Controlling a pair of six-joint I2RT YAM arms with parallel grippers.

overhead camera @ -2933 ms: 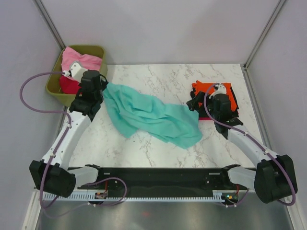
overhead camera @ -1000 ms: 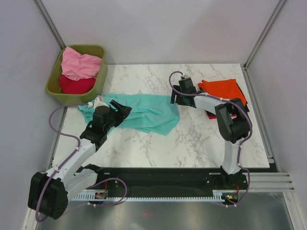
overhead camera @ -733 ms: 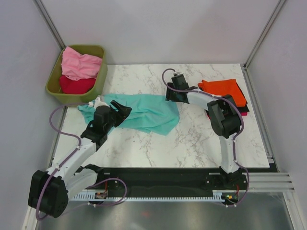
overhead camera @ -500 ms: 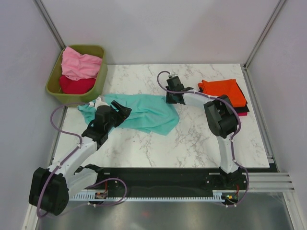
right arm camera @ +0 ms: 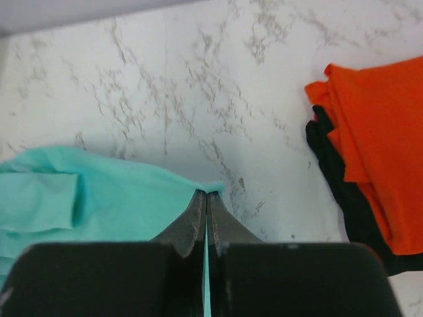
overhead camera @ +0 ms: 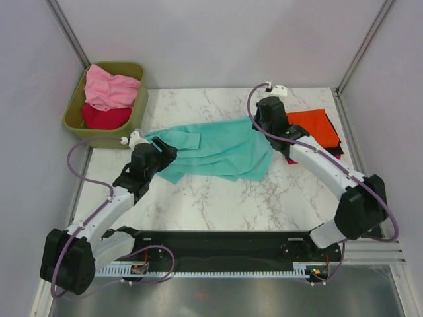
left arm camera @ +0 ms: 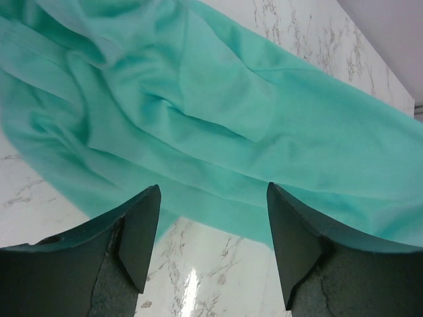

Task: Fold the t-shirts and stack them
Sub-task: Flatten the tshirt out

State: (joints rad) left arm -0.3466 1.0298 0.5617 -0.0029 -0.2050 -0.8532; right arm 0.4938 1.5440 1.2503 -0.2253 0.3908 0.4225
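A teal t-shirt lies spread across the middle of the marble table. My right gripper is shut on its far right corner, and the right wrist view shows my right gripper pinching that teal t-shirt edge. My left gripper hovers open over the shirt's left end. In the left wrist view my left gripper has nothing between its fingers, with the teal t-shirt just beyond it. An orange t-shirt lies folded on a black one at the right.
An olive-green bin at the back left holds a pink shirt over a red one. In the right wrist view the orange shirt and the black shirt lie close to the right of my gripper.
My right gripper has shut on the teal shirt's corner and drawn it right toward the orange stack. The left gripper has opened and moved lower.
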